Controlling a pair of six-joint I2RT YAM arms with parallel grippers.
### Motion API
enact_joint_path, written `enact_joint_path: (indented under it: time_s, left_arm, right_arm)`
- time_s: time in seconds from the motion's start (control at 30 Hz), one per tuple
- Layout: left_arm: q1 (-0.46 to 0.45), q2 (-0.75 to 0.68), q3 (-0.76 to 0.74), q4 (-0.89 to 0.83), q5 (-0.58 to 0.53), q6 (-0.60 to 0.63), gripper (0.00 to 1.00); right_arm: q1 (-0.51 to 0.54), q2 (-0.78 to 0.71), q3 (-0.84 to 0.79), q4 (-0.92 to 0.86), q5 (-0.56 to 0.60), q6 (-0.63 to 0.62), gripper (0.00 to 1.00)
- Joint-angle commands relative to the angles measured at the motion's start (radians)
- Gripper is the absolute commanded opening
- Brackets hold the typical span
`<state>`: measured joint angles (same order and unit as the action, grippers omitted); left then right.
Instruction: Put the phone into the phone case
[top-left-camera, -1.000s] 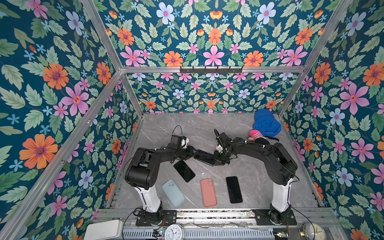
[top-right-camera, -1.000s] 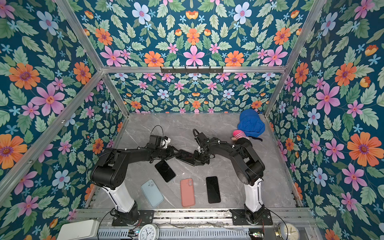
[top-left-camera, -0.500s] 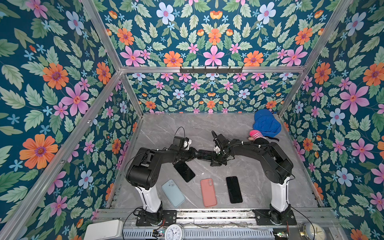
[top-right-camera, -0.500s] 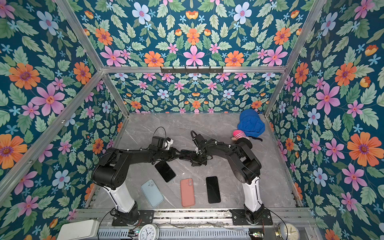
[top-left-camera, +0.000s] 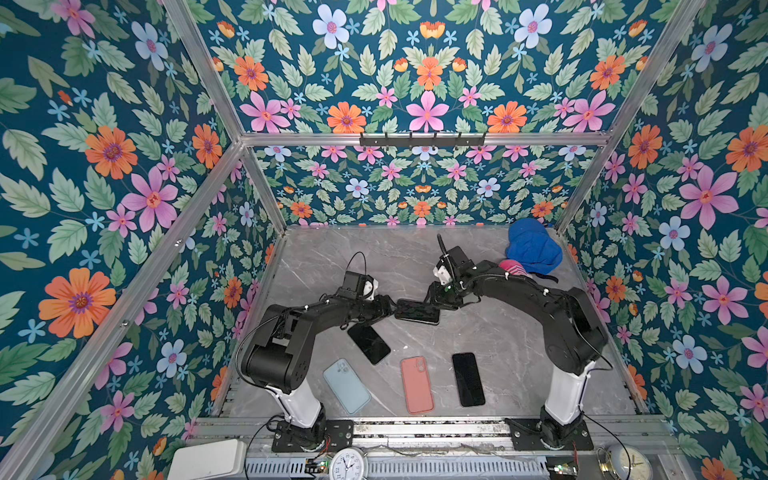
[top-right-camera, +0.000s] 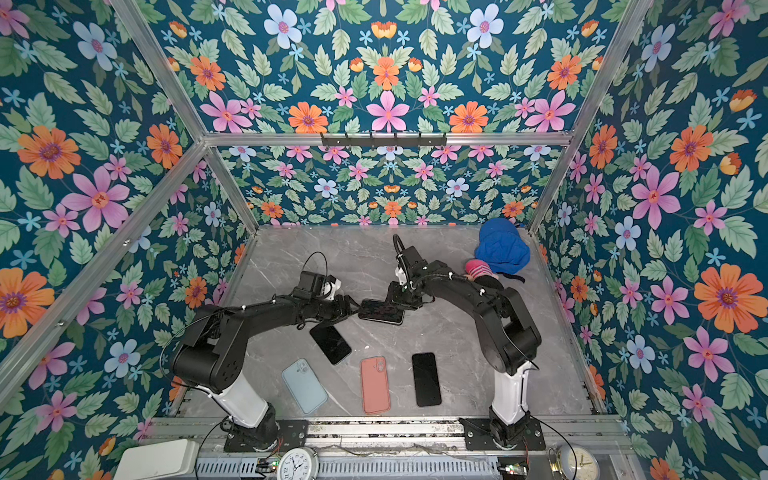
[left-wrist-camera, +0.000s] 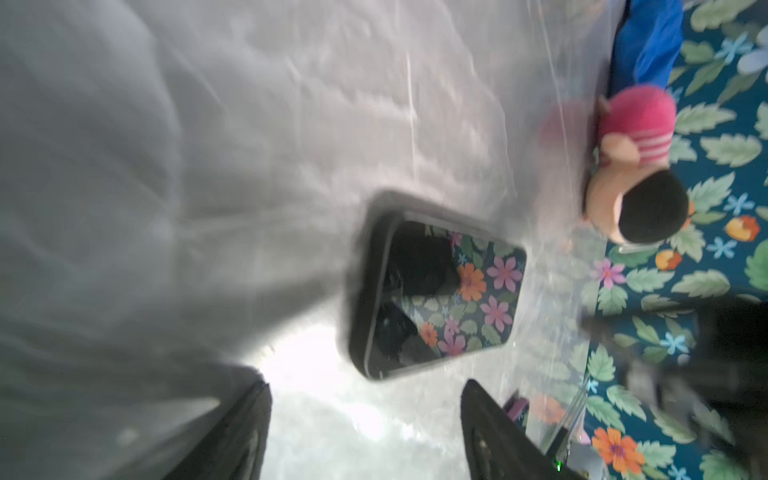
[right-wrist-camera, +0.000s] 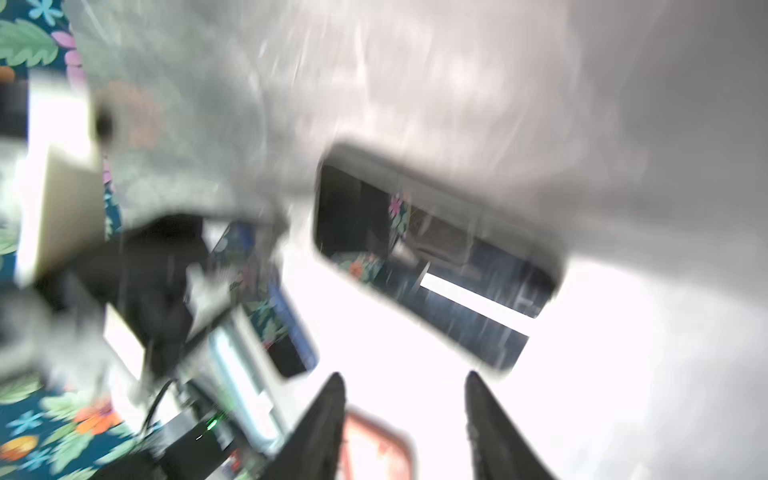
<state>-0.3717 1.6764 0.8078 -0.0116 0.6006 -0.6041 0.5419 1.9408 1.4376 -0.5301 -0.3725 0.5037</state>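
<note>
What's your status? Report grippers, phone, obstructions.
Left gripper, right gripper: jaws open, empty. Phone looks seated in black case, flat on table between them. Second black phone close by, not touching.

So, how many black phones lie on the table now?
3. The middle phone lies between the left end effector and right end effector; a tilted phone just in front of it; a straight phone right of the pink case. Others may be hidden.

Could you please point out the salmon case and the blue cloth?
salmon case (top-left-camera: 417, 386): in a top view, middle of its face.
blue cloth (top-left-camera: 534, 249): in a top view, centre of the fabric.
</note>
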Motion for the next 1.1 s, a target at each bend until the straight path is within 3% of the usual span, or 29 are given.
enact_joint_path:
  time_s: [0.0,0.07,0.17,0.33,0.7,0.83,0.93,1.07]
  left_arm:
    - [-0.053,-0.030,-0.013,0.001,-0.006,-0.049,0.72]
    - [-0.092,-0.022,-0.012,0.028,-0.006,-0.079,0.69]
    - [-0.131,0.039,0.009,0.063,0.003,-0.100,0.64]
    - [-0.142,0.127,0.063,0.093,0.014,-0.100,0.55]
    - [-0.141,0.313,0.301,0.010,0.011,-0.031,0.32]
    - [-0.141,0.278,0.268,-0.052,-0.007,-0.012,0.31]
    - [-0.141,0.211,0.225,-0.117,-0.029,-0.008,0.29]
    - [-0.156,0.164,0.211,-0.120,0.011,-0.055,0.30]
  right_arm:
    - [-0.026,0.074,0.065,-0.028,0.012,-0.187,0.57]
    - [-0.045,0.111,0.096,-0.030,0.005,-0.229,0.64]
    - [-0.059,0.152,0.122,-0.042,-0.043,-0.261,0.65]
    - [-0.057,0.131,0.032,-0.008,-0.132,-0.258,0.60]
    - [-0.028,-0.010,-0.177,0.049,-0.168,-0.186,0.45]
    - [-0.027,-0.038,-0.196,0.071,-0.142,-0.129,0.44]
    - [-0.037,-0.046,-0.189,0.069,-0.089,-0.084,0.49]
    - [-0.044,-0.023,-0.165,0.074,-0.072,-0.046,0.49]
